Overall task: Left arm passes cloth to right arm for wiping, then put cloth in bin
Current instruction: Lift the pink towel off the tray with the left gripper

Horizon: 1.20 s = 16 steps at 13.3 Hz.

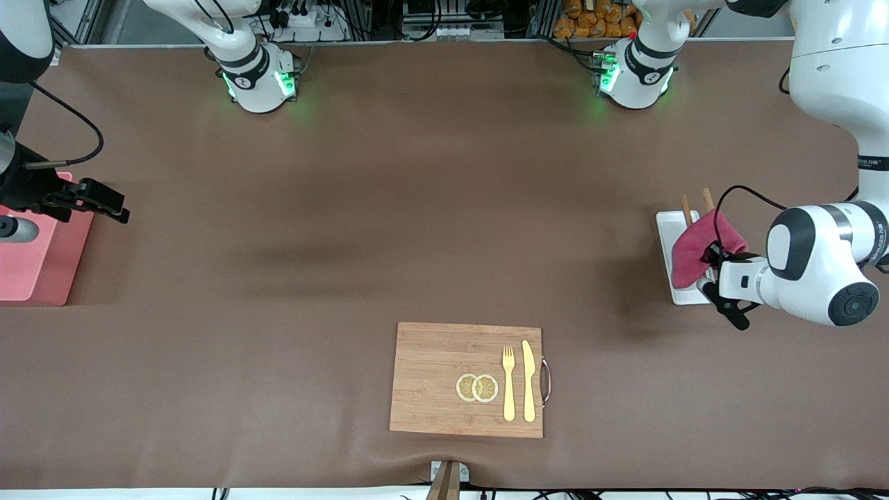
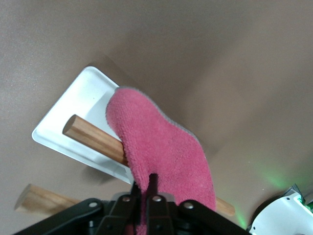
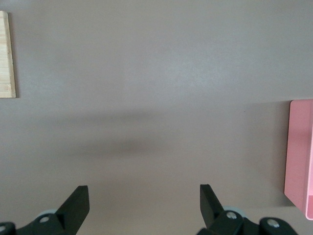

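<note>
Over the flat white rectangular tray (image 1: 677, 258) at the left arm's end, the left gripper (image 1: 715, 258) pinches the soft magenta-pink fabric cloth (image 1: 698, 246). Beside the pink rectangular plastic bin (image 1: 38, 257), the waiting right gripper (image 1: 114, 207) has its fingers spread.

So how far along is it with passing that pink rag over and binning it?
Early days. The left gripper has its fingers shut on the cloth, which hangs over the white tray and its wooden sticks. The right gripper waits open over bare table beside the bin. The handover, the wiping and dropping the cloth in the bin are all left to do.
</note>
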Motion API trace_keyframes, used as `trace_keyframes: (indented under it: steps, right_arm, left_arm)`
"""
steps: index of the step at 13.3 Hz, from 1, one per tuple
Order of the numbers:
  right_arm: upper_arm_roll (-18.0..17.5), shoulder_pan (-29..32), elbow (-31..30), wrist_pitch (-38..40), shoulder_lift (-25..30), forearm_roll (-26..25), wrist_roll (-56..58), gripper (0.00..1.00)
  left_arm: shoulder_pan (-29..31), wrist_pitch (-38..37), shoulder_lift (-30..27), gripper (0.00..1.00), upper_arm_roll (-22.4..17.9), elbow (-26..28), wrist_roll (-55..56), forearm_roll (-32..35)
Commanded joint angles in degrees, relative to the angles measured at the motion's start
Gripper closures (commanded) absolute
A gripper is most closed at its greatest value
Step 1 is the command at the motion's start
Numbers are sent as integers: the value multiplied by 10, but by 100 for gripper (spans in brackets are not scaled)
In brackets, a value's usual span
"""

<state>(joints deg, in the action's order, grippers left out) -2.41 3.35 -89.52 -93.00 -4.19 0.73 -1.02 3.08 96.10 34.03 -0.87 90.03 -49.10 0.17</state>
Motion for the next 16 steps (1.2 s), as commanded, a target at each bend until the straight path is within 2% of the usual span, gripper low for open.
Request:
trace_keyframes:
  steps: [1, 6, 10, 13, 16]
  right_arm:
    - [-2, 2, 4, 2, -2, -2, -5, 0]
    - [-2, 1, 4, 5, -1, -2, -6, 0]
    - [-2, 2, 6, 6, -2, -2, -5, 0]
    - [-2, 2, 4, 7, -2, -2, -7, 0]
    - [-1, 3, 5, 7, -3, -2, -7, 0]
  left_arm:
    - [-1, -1, -21, 100, 1, 2, 1, 4]
    - [-1, -36, -88, 100, 1, -6, 19, 4]
    - [-10, -87, -139, 100, 10, -32, 98, -2]
    - [-10, -125, -144, 100, 58, -77, 192, -8]
    - [-12, -127, -144, 100, 125, -85, 330, -24]
